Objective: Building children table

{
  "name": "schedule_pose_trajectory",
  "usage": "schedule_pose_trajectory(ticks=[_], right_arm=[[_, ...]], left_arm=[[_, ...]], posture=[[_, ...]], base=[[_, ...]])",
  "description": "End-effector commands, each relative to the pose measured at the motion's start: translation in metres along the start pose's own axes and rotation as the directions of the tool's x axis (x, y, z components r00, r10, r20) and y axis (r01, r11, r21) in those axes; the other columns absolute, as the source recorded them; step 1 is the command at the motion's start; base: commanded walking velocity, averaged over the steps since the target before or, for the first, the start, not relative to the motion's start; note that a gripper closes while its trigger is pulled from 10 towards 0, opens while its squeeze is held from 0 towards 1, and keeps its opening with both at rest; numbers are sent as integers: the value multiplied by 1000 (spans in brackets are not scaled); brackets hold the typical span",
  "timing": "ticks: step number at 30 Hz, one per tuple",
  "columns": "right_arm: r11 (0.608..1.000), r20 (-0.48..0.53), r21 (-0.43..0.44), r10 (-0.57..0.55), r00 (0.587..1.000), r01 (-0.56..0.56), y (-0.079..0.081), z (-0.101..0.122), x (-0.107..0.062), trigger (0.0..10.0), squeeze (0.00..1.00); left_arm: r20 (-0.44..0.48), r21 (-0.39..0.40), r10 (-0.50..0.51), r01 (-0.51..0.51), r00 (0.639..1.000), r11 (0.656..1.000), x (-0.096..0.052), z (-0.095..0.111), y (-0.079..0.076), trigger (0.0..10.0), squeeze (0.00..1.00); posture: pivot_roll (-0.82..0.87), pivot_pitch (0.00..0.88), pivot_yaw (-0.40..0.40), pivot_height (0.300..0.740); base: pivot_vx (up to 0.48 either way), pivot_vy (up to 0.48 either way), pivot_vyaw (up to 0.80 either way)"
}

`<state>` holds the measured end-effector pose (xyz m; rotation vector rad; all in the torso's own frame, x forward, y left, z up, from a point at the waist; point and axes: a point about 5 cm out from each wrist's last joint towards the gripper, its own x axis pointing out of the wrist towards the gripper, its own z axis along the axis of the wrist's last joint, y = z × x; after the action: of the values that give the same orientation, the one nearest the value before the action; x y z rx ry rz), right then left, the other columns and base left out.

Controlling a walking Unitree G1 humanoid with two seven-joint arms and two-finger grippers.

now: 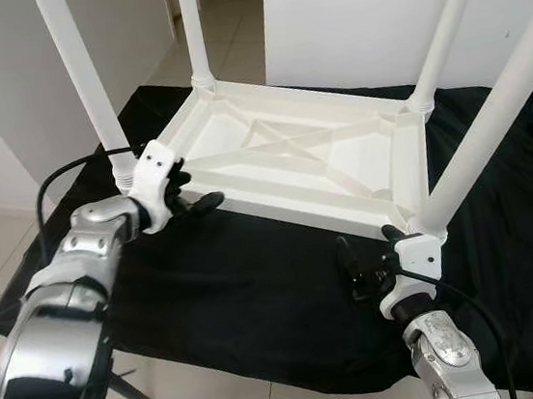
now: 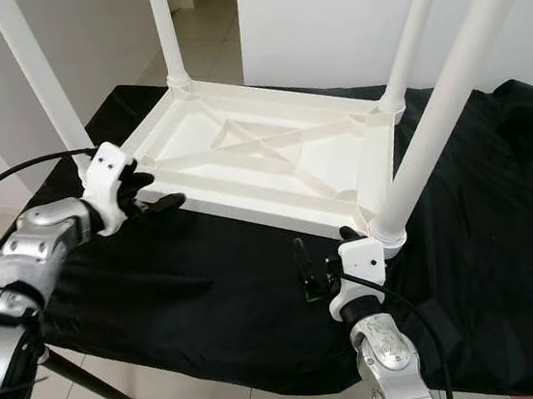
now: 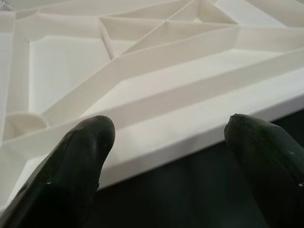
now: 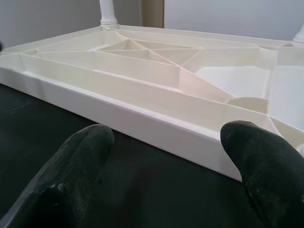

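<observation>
Black cloth (image 1: 259,298) carries the upturned table (image 1: 310,155); left claw (image 1: 191,195) and right claw (image 1: 366,255) spread near its rim.

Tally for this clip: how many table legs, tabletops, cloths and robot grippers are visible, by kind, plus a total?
White table legs: 4 (back left, back right, front left, front right)
White upturned tabletop: 1
Black cloth: 1
Grippers: 2 (left gripper, right gripper), both open
Total: 8
</observation>
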<state>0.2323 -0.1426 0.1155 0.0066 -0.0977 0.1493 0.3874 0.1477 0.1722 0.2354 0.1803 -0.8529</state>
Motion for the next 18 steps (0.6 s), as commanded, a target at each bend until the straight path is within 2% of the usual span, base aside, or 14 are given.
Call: schedule_pose_trajectory(ticks=[1, 2, 6, 8, 13, 14, 18], right_arm=[[1000, -15, 12, 8, 1000, -8, 4, -2, 3, 10000, 0], [1000, -2, 20, 17, 1000, -17, 6, 1, 5, 10000, 0], [1000, 7, 19, 21, 1000, -22, 7, 3, 6, 10000, 0], [999, 11, -16, 34, 999, -34, 8, 4, 7, 10000, 0], [998, 17, -28, 54, 998, -53, 11, 6, 14, 10000, 0], [997, 25, -34, 75, 997, -75, 14, 9, 16, 10000, 0], [995, 25, -38, 99, 995, -98, 17, 12, 18, 10000, 0]], left_arm=[[7, 17, 55, -55, 998, 998, 5, 5, 1, 10000, 0], [17, 16, 68, -69, 998, 998, 10, 10, 1, 10000, 0], [20, 11, 93, -93, 995, 996, 13, 13, 1, 10000, 0], [28, 6, 121, -121, 992, 993, 15, 16, 1, 10000, 0], [24, -18, 159, -158, 987, 987, 19, 21, 2, 10000, 0], [19, -43, 169, -168, 985, 985, 21, 22, 2, 10000, 0], [23, -91, 179, -177, 984, 980, 22, 23, 3, 10000, 0]], posture=[[-116, 4, 18, 740], [-123, 22, 23, 740], [-129, 37, 26, 740], [-143, 58, 36, 740], [-153, 107, 29, 740], [-163, 136, 26, 740], [-164, 151, 20, 740]], base=[[0, 0, 0], [0, 0, 0], [0, 0, 0], [0, 0, 0], [0, 0, 0], [0, 0, 0], [0, 0, 0]])
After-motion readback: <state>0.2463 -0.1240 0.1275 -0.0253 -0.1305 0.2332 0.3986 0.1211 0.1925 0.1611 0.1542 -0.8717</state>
